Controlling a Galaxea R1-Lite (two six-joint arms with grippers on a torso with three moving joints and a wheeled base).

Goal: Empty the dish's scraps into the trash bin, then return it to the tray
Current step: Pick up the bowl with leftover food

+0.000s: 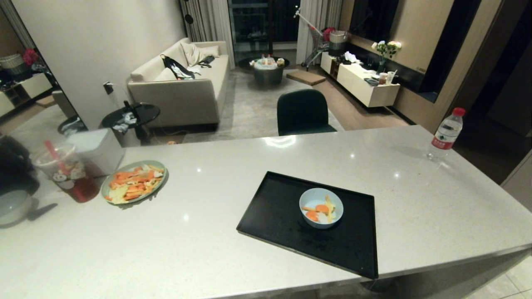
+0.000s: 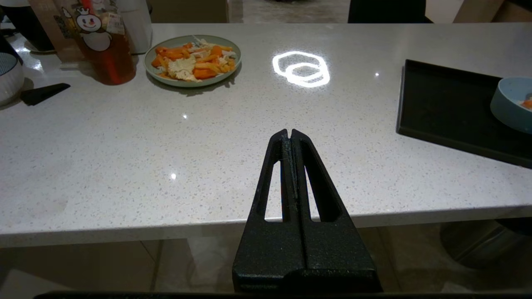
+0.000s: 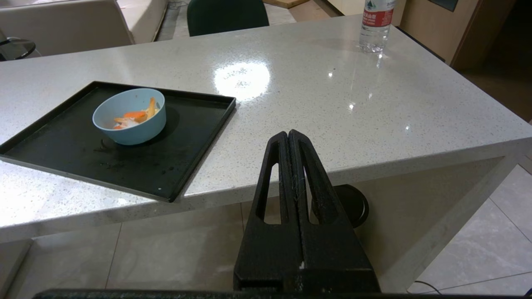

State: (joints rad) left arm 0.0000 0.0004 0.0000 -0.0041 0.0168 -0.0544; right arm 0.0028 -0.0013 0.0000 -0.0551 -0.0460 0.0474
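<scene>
The pale blue dish [image 1: 311, 198] sits right of centre on the black tray [image 1: 274, 216], on the pale stone counter. Orange and pale yellow scraps [image 1: 320, 209] lie inside it. The right wrist view shows the dish [image 3: 137, 133] and tray [image 3: 178, 141] off to one side of my right gripper [image 3: 288, 133], which is shut and empty, hovering before the counter's front edge. My left gripper [image 2: 290, 132] is also shut and empty, low before the counter, with the tray [image 2: 440, 108] and dish [image 2: 509, 106] far to its side. The trash bin is partly in view below the counter's front edge. Neither arm shows in the head view.
A green plate heaped with peels [image 1: 134, 181], a red drink cup [image 1: 68, 172], a white box [image 1: 97, 149] and a white ribbed bowl [image 1: 12, 205] stand at the counter's left. A water bottle [image 1: 445, 135] stands far right. A dark chair [image 1: 302, 112] is behind the counter.
</scene>
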